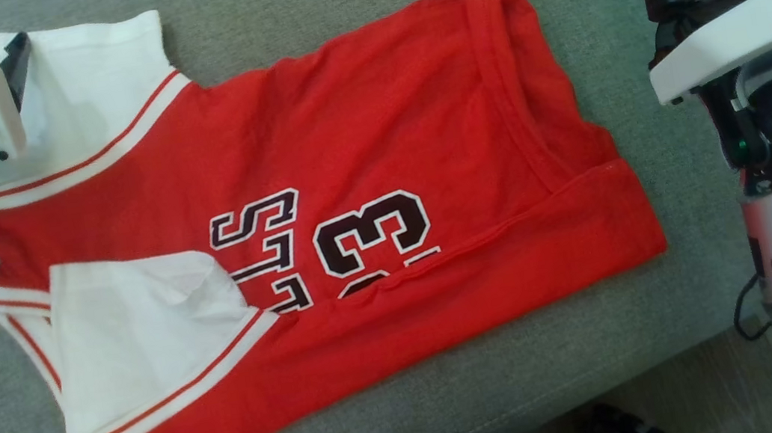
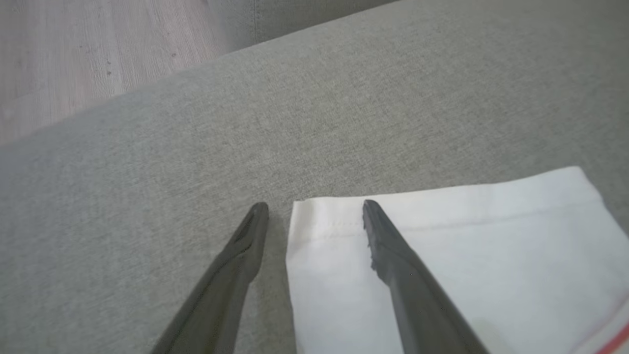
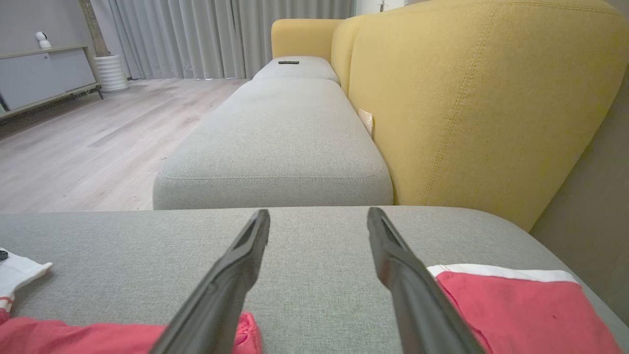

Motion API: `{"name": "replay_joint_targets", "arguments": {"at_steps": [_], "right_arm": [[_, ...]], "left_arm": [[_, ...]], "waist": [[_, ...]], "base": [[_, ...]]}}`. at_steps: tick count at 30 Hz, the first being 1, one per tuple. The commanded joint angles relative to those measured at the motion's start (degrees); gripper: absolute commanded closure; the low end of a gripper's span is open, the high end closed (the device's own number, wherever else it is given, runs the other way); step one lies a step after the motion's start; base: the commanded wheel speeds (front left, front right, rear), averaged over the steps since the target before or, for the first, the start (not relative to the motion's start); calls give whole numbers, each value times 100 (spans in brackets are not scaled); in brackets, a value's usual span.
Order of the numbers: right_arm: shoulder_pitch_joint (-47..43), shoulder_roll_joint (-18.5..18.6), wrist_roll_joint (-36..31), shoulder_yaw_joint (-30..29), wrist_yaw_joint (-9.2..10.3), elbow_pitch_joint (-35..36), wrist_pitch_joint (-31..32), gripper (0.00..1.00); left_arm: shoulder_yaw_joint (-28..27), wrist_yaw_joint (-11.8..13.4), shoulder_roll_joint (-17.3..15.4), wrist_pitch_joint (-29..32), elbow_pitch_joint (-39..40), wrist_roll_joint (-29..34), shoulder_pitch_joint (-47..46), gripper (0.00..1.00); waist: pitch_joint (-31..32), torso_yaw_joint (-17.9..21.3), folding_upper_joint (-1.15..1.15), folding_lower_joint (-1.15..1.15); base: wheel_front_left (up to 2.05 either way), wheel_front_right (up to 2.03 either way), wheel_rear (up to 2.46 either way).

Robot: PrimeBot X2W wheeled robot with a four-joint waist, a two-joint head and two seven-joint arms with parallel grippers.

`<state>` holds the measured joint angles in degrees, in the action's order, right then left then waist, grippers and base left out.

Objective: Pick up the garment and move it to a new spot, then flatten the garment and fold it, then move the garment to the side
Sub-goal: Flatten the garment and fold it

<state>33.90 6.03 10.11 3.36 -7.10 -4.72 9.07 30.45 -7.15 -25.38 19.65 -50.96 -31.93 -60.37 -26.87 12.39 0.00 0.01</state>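
While left fingers (image 2: 383,246) straddle garment sleeve (image 2: 481,255) edge, spread, empty: right fingers (image 3: 388,246) hover spread, empty, over cushion (image 3: 98,255).

The red jersey (image 1: 382,134) carries black, white-edged print. It shows a large 3 (image 1: 371,234), with a second figure just below it cut off by a fold in the cloth. Beside them is an S (image 1: 254,217) above two partly covered block letters that cannot be read for certain.

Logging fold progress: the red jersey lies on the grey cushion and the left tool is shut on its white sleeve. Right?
No. The left wrist view shows the left tool open above the white sleeve, gripping nothing. The red jersey does lie on the grey cushion.
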Motion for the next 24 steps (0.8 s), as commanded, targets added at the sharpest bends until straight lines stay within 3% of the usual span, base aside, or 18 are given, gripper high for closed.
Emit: {"name": "replay_joint_targets", "arguments": {"at_steps": [1,8,9,10,24], "right_arm": [[186,26,39,88,-39,162,-49,0],[270,105,57,18,-39,97,-35,0],[282,117,54,6,-39,87,-33,0],[289,129,52,-5,-39,77,-32,0],[286,694,309,187,-39,-498,486,0]], "left_arm": [[-82,-31,-300,46,75,-51,-293,0],[307,-33,-296,321,-67,-418,-352,0],[345,-33,-291,353,-79,-479,-358,12],[380,-33,-284,355,-81,-529,-366,100],[638,-34,108,-1141,219,-750,-351,100]], "waist": [[-24,43,0,-1],[-58,80,0,-1],[-56,73,0,-1],[-48,61,0,-1],[473,-702,0,-1]], "base": [[0,0,0],[0,0,0],[0,0,0],[0,0,0],[0,0,0]]}}
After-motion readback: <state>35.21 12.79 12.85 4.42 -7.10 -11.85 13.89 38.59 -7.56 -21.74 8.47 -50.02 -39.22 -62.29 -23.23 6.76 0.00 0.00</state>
